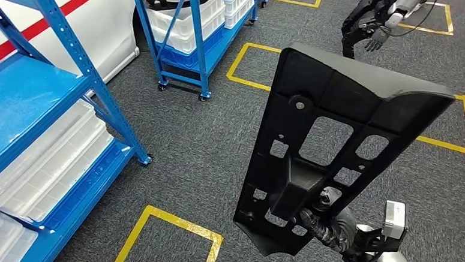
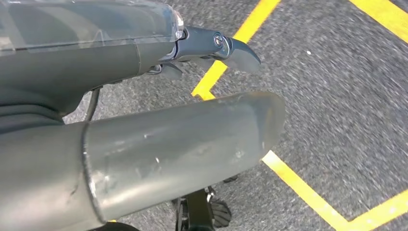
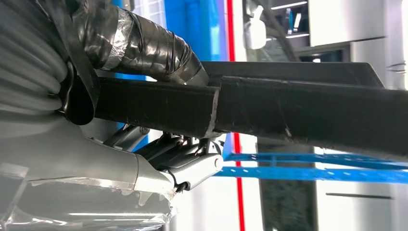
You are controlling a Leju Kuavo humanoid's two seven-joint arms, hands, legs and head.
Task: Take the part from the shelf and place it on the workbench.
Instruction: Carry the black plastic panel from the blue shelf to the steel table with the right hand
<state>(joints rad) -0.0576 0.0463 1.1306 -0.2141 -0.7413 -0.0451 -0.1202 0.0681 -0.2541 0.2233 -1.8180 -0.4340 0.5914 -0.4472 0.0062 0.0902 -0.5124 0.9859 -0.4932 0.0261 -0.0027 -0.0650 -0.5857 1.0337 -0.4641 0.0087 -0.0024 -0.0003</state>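
Observation:
A large flat black plastic part (image 1: 333, 144), with ribs and several cut-out windows, stands up in front of me over the grey carpet. My right hand (image 1: 326, 222) grips it at its lower end. In the right wrist view the taped thumb (image 3: 144, 45) presses on the part's dark edge (image 3: 298, 108) and the other fingers (image 3: 192, 166) clamp it from the opposite side. My left hand (image 2: 159, 134) hangs over the floor, its thick grey thumb and dark fingers (image 2: 226, 45) apart with nothing between them.
A blue shelf (image 1: 31, 117) with white trays stands at my left. A second blue rack on wheels (image 1: 195, 31) holds white bins farther back. Yellow tape squares (image 1: 163, 236) mark the carpet. Another robot's arm and dark hand (image 1: 374, 15) reach in at the upper right.

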